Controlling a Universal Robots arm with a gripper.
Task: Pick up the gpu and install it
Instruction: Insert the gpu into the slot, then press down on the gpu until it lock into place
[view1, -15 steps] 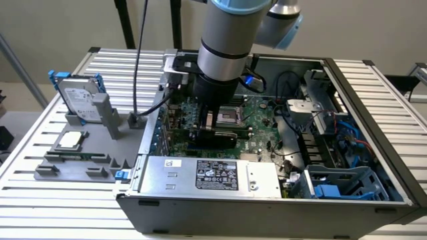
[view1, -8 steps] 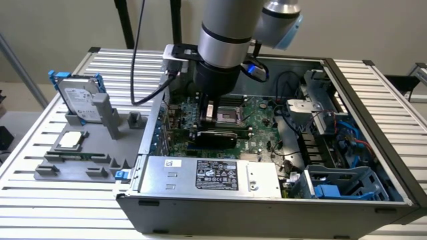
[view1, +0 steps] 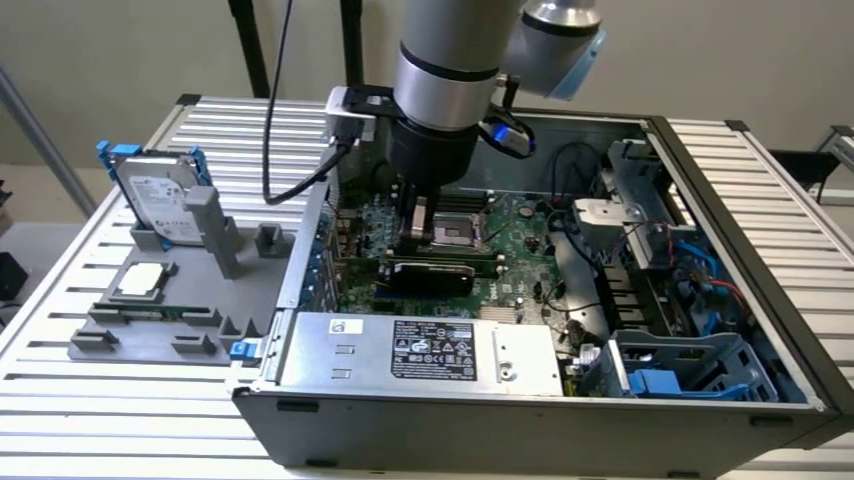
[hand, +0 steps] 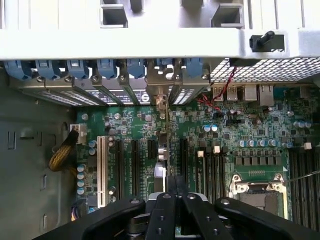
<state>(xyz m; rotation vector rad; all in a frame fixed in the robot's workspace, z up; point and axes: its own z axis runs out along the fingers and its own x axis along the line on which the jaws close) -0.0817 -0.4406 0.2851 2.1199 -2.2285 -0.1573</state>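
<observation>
- gripper (view1: 422, 238) clenched on nothing, gpu (view1: 430, 275) edge-down in a motherboard (view1: 518, 222) slot inside the case (view1: 727, 165)
- pickup done; seating likely done, card released

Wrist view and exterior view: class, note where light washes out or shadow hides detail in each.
Wrist view: the pale case edge is washed out by glare, while the case panel beside the motherboard lies dim. Exterior view: even light, though the gpu in the motherboard slot sits dim under the arm.
</observation>
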